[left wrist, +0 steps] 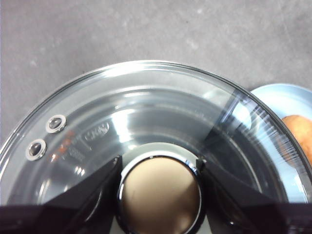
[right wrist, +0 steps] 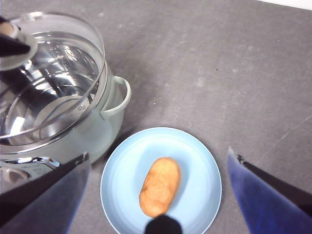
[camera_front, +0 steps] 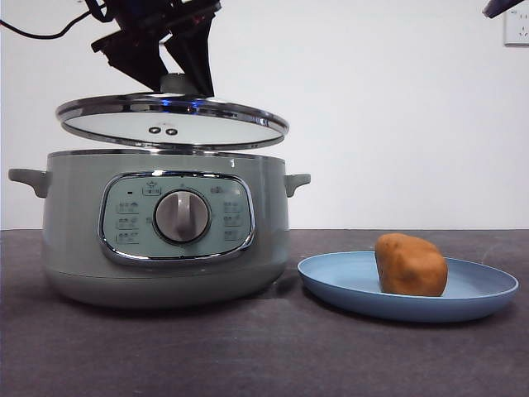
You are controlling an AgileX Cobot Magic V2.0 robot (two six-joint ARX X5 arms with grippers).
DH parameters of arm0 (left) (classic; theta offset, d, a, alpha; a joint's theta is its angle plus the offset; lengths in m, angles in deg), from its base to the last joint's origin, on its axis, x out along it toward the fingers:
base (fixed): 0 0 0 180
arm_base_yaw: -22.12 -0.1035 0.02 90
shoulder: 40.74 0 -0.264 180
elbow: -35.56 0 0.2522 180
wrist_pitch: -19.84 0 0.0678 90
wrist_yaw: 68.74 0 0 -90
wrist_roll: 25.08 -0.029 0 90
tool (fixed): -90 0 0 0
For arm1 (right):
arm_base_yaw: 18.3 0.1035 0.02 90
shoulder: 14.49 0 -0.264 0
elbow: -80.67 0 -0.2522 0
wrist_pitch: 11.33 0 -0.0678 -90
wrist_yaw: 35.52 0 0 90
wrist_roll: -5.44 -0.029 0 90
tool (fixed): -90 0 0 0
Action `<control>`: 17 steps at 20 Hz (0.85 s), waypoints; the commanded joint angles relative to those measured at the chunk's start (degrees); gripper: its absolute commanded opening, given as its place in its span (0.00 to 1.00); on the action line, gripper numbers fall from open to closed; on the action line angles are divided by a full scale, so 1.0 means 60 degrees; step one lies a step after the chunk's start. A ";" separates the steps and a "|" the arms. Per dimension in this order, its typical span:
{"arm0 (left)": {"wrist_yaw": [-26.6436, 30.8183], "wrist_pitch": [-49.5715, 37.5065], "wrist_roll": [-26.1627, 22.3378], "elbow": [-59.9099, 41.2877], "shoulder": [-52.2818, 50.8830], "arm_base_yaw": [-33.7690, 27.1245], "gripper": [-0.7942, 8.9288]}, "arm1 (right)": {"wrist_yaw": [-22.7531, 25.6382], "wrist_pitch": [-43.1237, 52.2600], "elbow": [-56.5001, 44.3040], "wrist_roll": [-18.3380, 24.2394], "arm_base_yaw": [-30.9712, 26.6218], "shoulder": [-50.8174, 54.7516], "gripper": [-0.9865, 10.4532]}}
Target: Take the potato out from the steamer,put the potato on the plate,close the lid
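The left gripper (camera_front: 178,78) clamps the knob of the round steel-rimmed glass lid (camera_front: 172,120), held just above the sage-green steamer (camera_front: 169,236). At the steamer's 3 o'clock on the dark table (camera_front: 248,356), the orange-brown potato (camera_front: 410,265) lies on the light blue plate (camera_front: 488,289). High above the plate, the right gripper (right wrist: 158,195) is spread wide.

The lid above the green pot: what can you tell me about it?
The lid is a round, slightly domed disc of clear glass with a shiny steel rim and two small metal vent eyelets. It hangs just above the steamer, tilted and clear of the pot's rim. The left pincer is shut on its knob; nothing else touches it.
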 commanded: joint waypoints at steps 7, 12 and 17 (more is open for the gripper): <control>-0.0044 -0.0707 0.0135 -0.0750 -0.0248 -0.0011 0.07 | 0.0033 0.0044 0.0007 -0.0098 0.0011 -0.0004 0.50; 0.0011 -0.0780 0.0135 -0.1344 -0.0248 -0.0011 0.07 | 0.0029 0.0047 0.0004 -0.0098 0.0011 -0.0004 0.50; 0.0273 -0.1078 0.0135 -0.1402 -0.0248 -0.0007 0.07 | 0.0029 0.0047 0.0007 -0.0127 0.0011 -0.0004 0.50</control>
